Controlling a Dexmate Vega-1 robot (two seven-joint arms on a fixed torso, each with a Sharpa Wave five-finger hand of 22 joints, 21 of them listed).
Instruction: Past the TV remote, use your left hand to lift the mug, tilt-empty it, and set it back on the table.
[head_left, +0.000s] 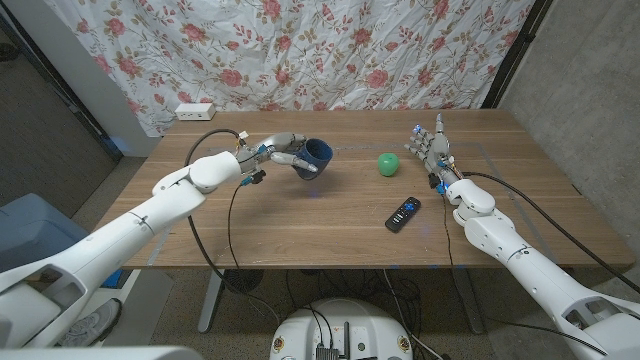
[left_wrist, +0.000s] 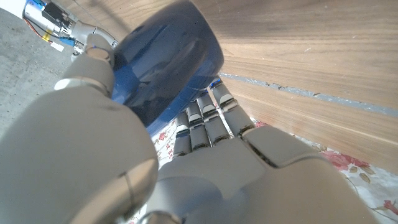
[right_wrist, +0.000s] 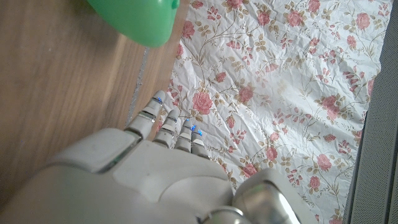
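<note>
- The left hand (head_left: 285, 157) holds the dark blue mug (head_left: 318, 154) above the wooden table (head_left: 300, 225), over the far left-centre part of the surface.
- In the head view the mug is tilted partly to the right, with its opening still facing mostly up.
- In the left wrist view the fingers (left_wrist: 202, 121) wrap against the wall of the mug (left_wrist: 168, 59), and the thumb lies along its other side.
- The mug's interior can be seen in part in the head view, but its contents cannot be told.
- The TV remote (head_left: 403, 213) is black and lies flat on the table, right of centre and nearer the robot than the mug. It is well apart from the mug.
- A green apple (head_left: 388, 163) rests on the table between the mug and the right hand (head_left: 432, 148), farther from the robot than the remote.
- The right hand stands near the far right part of the table with its fingers extended upward and apart. It holds nothing.
- In the right wrist view the apple (right_wrist: 140, 18) appears beyond the fingertips (right_wrist: 157, 98) of the right hand, not touching them.
- A floral curtain (head_left: 330, 50) hangs behind the table.
- A white power strip (head_left: 195, 109) sits at the table's far left edge, against the curtain.
</note>
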